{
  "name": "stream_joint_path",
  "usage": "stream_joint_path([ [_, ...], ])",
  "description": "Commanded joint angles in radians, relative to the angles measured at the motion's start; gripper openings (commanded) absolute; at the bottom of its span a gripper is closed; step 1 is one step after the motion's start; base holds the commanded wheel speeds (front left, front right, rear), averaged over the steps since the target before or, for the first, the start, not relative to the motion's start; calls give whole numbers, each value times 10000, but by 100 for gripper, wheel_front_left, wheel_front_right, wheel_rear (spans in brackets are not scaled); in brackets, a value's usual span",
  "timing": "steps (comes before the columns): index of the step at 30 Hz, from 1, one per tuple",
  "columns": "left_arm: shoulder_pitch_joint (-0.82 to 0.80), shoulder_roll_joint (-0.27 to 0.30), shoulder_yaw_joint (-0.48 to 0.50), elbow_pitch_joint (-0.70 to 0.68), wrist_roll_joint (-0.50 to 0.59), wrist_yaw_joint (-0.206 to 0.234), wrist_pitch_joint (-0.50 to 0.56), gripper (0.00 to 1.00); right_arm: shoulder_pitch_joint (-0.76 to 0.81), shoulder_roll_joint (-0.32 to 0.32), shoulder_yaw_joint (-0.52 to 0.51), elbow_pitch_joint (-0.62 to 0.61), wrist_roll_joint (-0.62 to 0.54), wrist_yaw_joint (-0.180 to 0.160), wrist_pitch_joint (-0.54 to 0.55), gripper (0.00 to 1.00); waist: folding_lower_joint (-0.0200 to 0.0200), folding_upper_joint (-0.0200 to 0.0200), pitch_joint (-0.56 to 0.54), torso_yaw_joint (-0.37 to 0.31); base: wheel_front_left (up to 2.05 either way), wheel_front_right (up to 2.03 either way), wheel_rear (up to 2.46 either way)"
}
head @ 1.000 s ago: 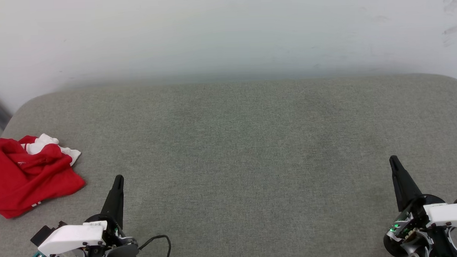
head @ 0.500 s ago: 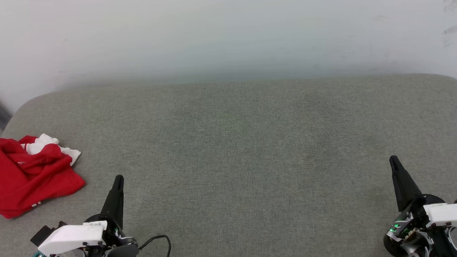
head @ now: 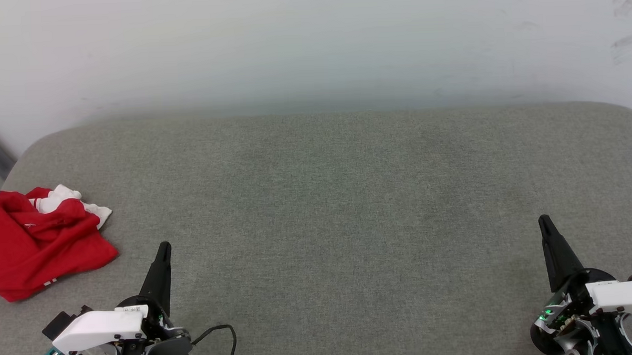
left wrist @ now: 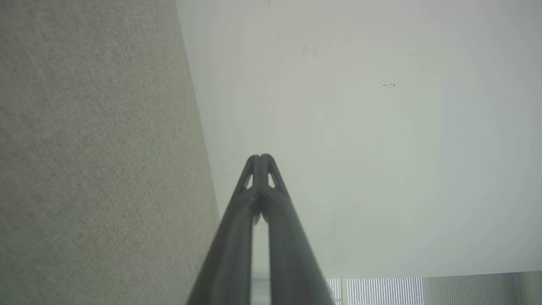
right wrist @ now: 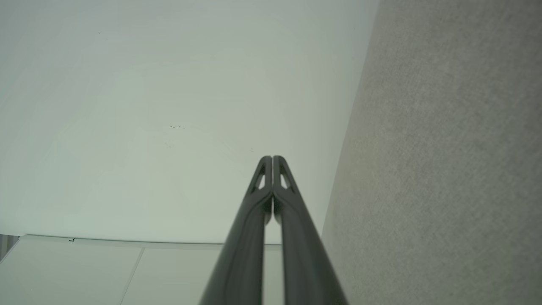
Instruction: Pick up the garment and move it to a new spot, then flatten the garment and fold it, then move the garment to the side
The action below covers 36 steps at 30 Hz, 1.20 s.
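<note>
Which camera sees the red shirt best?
The head view: the red shirt lies crumpled at the grey surface's left edge, partly cut off. Both wrist views face the white wall and grey surface instead.

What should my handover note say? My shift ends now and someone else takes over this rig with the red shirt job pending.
Left gripper: shut, empty, low at the front left, fingers pointing away from the robot.
Right gripper: shut, empty, same pose at the front right.
Red T-shirt: crumpled in a heap, a bit of white sleeve showing, at the left edge of the grey fabric surface. It touches neither gripper; the left one is nearer.
Done: nothing, judging by the untouched heap.
Left: pick it up and move it, flatten, fold, move it aside.
</note>
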Motion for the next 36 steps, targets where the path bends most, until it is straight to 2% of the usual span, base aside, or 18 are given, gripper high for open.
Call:
stream_joint_path([
  [1,-78,-20,13,-8,9,-30,10,0,-118,32,8,8,39,-4,-4,0,0,0,0,0,0,0,0],
  [10,-78,-20,13,-8,9,-30,10,0,-118,32,7,8,39,-4,-4,0,0,0,0,0,0,0,0],
  [11,0,0,-1,-1,0,0,0,100,0,0,2,-1,-1,0,-1,100,0,0,0,0,0,0,0],
  [21,95,-12,-525,-1,115,6,-361,100,283,7,251,-116,-150,-2,-365,100,0,0,4,4,0,0,0],
  [28,40,-2,-912,-200,409,5,-709,100,354,-15,430,-347,-821,-2,-705,100,0,0,6,13,0,0,0],
  [36,-96,57,-1115,-273,2114,5,-1063,100,414,-18,431,-679,-2587,-2,-1059,100,0,0,7,35,0,0,0],
])
